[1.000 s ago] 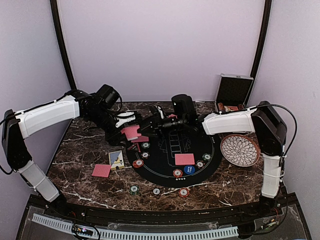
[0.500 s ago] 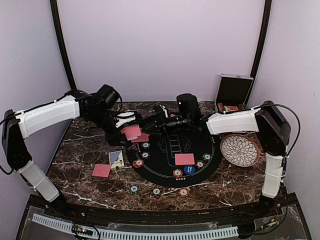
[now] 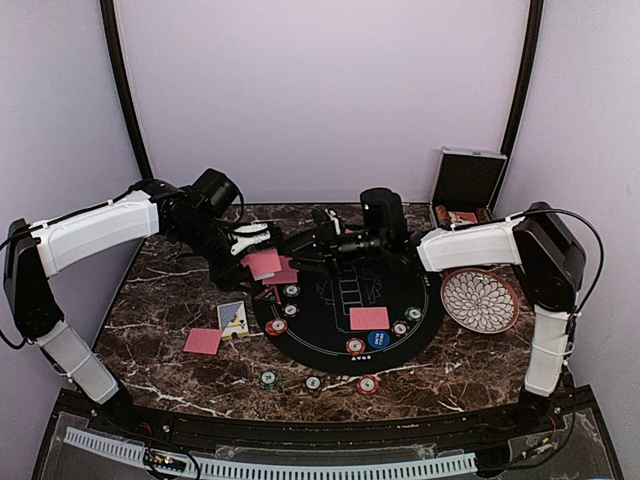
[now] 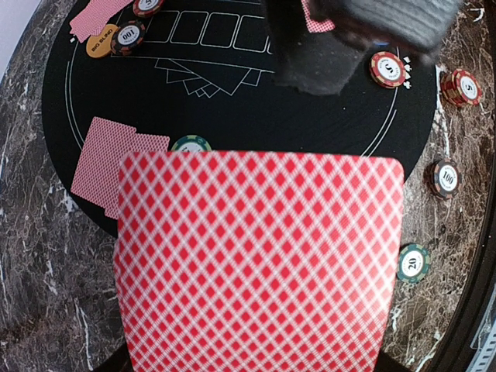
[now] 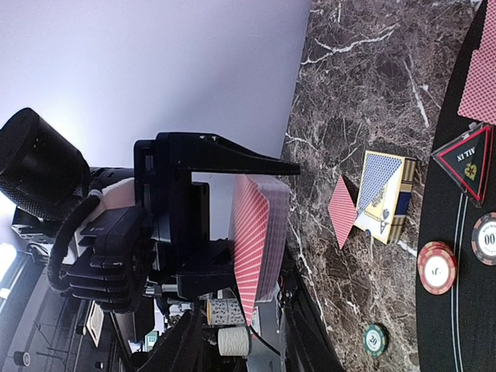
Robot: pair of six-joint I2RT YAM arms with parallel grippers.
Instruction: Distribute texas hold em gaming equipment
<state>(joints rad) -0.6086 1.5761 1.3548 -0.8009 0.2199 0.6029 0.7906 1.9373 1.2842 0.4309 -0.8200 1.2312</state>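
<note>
Top view: the right claw (image 3: pixel 322 240) has drawn back to the right since a second ago, when its tips met the deck of red-backed playing cards (image 3: pixel 265 266). Now a gap lies between them, over the far left rim of the round black felt mat (image 3: pixel 322 325). How far its jaws stand apart I cannot tell. The left claw (image 3: pixel 246 256) has not moved and stays clamped on the deck, above the dark marble counter (image 3: pixel 160 300). A lone red-backed card (image 3: pixel 203 341) and a blue card box (image 3: pixel 232 318) lie nearer the arm bases. A white patterned plate (image 3: pixel 481 299) and a silver-edged black case (image 3: pixel 467 180) sit at the right.

Left wrist view: the deck fills the lower middle of the frame, back up. The right claw is a dark blur beyond it, hiding part of the mat. A green striped chip (image 4: pixel 191 143) peeps over the deck's edge.

Right wrist view: the deck shows edge-on, pinched by the left claw's black fingers (image 5: pixel 232 163). A red striped chip (image 5: pixel 436 267) lies on the mat.
</note>
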